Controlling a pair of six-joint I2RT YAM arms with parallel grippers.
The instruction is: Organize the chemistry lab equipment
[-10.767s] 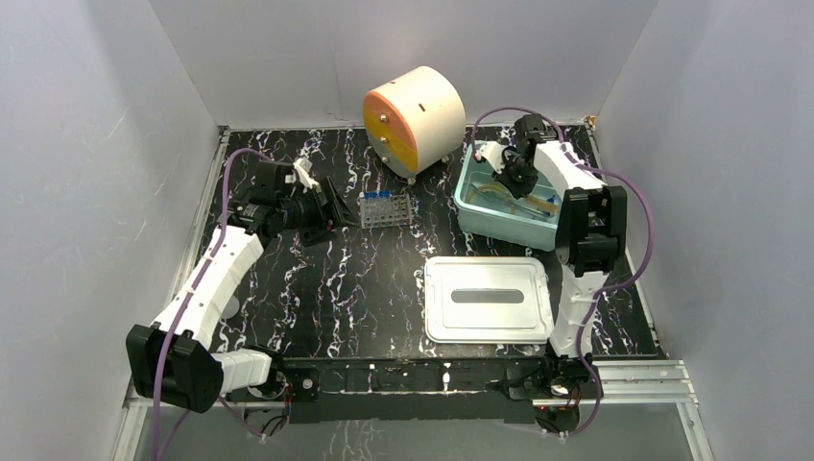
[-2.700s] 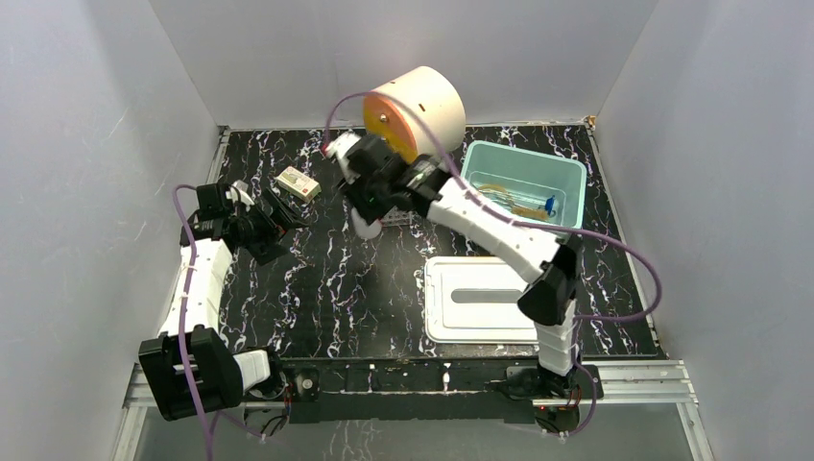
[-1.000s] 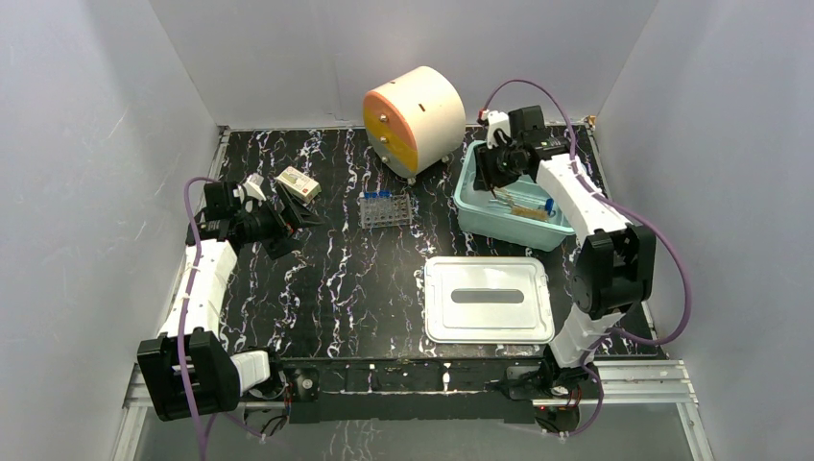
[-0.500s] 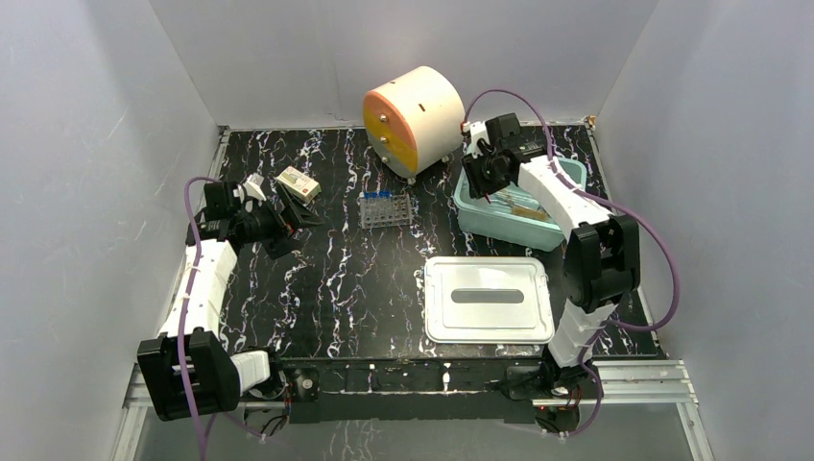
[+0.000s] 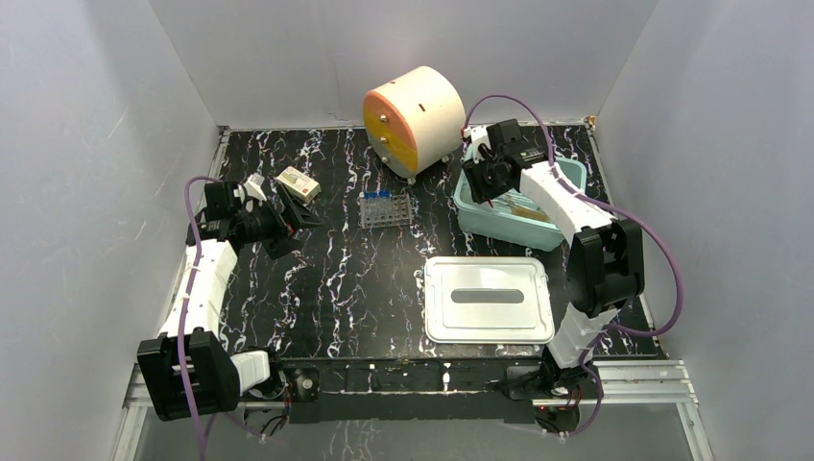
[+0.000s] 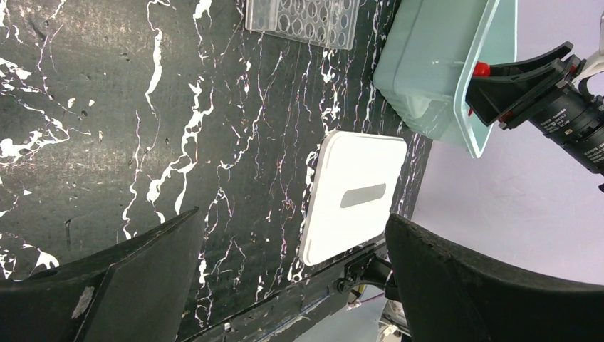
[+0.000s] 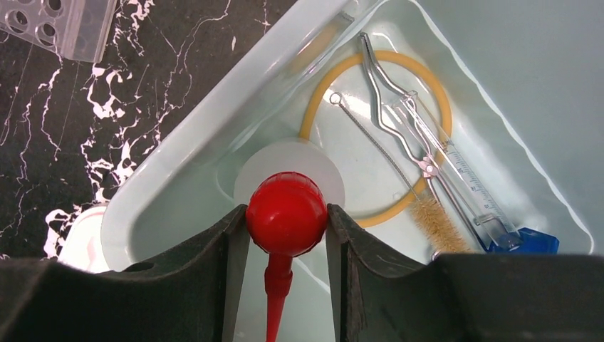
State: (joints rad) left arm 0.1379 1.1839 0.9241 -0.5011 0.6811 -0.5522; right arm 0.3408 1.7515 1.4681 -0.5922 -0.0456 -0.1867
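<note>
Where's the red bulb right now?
Right wrist view: the red bulb is in the right tool above the teal tub, at its end nearest the round cabinet.

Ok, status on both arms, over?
Left fingers open, empty, over table. Right fingers around red bulb dropper, over teal tub. Tubing, brush, graduated cylinder lie inside; nothing blocking.

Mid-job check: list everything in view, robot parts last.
drawer cabinet: one, cream-and-orange, table back
tube rack: one, clear, table centre
small box: one, cream, back left
tub: one, teal, back right
lid: one, white, before tub
tubing coil: one, tan, in tub
tongs: one, metal, in tub
brush: one, tan bristles, in tub
graduated tube: one, clear, blue-capped, in tub
disc: one, white, in tub
bulb: one, red, in right pincer
left pincer: one, black, open, empty
right pincer: one, black, around bulb, over tub
</note>
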